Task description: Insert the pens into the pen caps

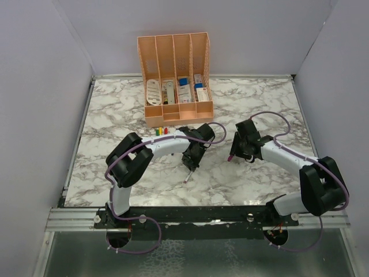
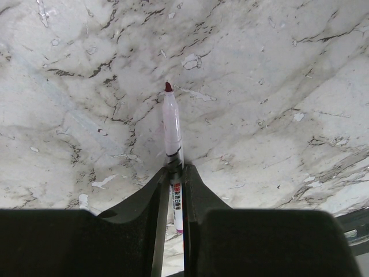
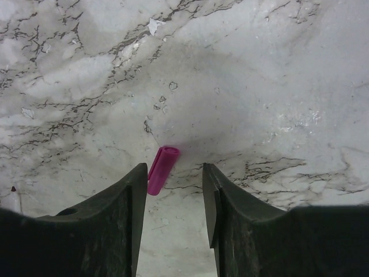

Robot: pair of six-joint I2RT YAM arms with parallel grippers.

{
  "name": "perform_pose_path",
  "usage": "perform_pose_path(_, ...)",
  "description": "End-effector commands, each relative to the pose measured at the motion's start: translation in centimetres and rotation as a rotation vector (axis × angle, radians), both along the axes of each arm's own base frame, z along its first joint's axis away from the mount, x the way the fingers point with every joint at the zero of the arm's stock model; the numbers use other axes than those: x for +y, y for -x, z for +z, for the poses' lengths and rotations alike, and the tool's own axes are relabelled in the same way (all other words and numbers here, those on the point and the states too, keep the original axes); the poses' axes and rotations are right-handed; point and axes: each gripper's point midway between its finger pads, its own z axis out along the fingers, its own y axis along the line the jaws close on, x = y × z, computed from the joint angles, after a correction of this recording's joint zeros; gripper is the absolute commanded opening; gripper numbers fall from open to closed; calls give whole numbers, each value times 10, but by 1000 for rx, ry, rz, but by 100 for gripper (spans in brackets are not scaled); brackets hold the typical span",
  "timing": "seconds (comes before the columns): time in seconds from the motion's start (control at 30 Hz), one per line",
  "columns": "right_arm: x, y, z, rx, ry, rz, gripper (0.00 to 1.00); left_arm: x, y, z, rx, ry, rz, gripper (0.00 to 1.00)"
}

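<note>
My left gripper [image 2: 176,171] is shut on a thin grey-white pen [image 2: 172,124]. The pen's dark red tip [image 2: 168,86] points out over the marble. In the top view this gripper [image 1: 189,166] hangs at mid-table and the pen [image 1: 187,176] slants down toward the near edge. A magenta pen cap [image 3: 161,168] lies flat on the marble, just inside the left fingertip of my right gripper [image 3: 173,173]. The right gripper's jaws stand apart and hold nothing. Yellow [image 1: 157,132], green [image 1: 161,131] and red [image 1: 166,130] caps stand in front of the organizer.
A peach organizer [image 1: 175,112] with white and blue boxed items stands at the back centre. White walls enclose the marble table [image 1: 115,115] on three sides. A metal rail [image 1: 190,214] runs along the near edge.
</note>
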Motion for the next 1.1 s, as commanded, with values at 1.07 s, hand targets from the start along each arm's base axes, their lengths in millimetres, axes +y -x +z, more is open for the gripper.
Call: perform_pose_path(1.07, 15, 25, -40, 153, 7, 107, 30, 60, 14, -63, 96, -277, 6, 0)
